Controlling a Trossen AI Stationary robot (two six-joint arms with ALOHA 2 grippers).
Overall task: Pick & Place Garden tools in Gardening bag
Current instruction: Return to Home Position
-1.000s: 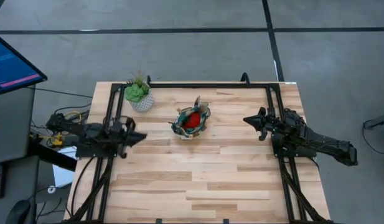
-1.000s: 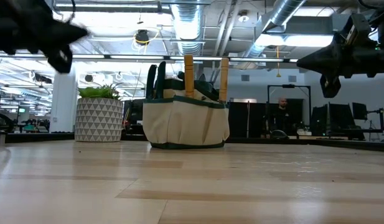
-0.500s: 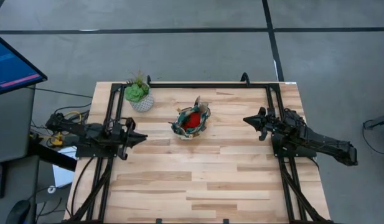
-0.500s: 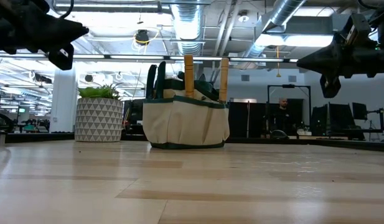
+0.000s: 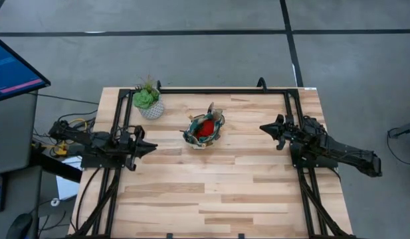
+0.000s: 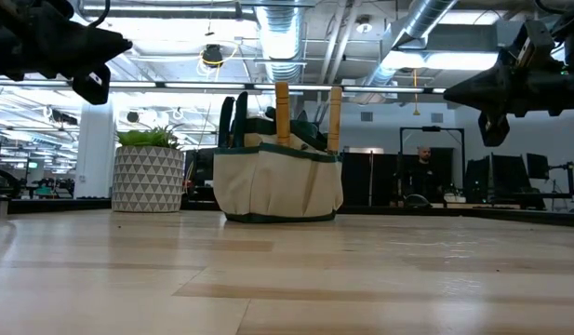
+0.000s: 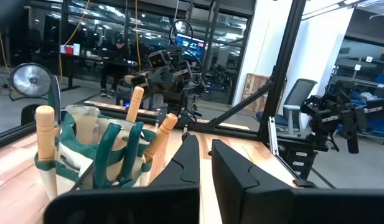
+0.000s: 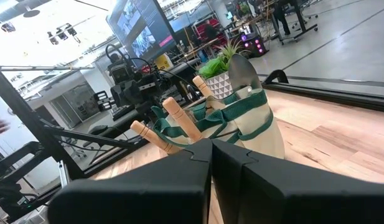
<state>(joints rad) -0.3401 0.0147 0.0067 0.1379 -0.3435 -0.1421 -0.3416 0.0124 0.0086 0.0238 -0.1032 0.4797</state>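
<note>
The olive-green and beige gardening bag [image 5: 204, 129] stands upright on its base at the table's far middle. It also shows in the low view [image 6: 278, 181]. Wooden tool handles [image 6: 282, 110] [image 6: 335, 113] stick up out of it, and a red item [image 5: 205, 127] lies inside. My left gripper [image 5: 153, 147] is shut and empty, above the table's left side, pointing toward the bag [image 7: 73, 165]. My right gripper [image 5: 263, 127] is shut and empty, above the right side, pointing toward the bag [image 8: 254, 121]. No tool lies on the table outside the bag.
A green plant in a whitish patterned pot [image 5: 149, 102] stands left of the bag near the far edge; it also shows in the low view [image 6: 148, 177]. Black frame rails [image 5: 298, 99] run along the table's left, right and far sides. A person [image 6: 419, 172] is in the room behind.
My left gripper has shifted a little toward the table's near edge, staying shut, and now holds still. The bag and the tools in it have not moved.
</note>
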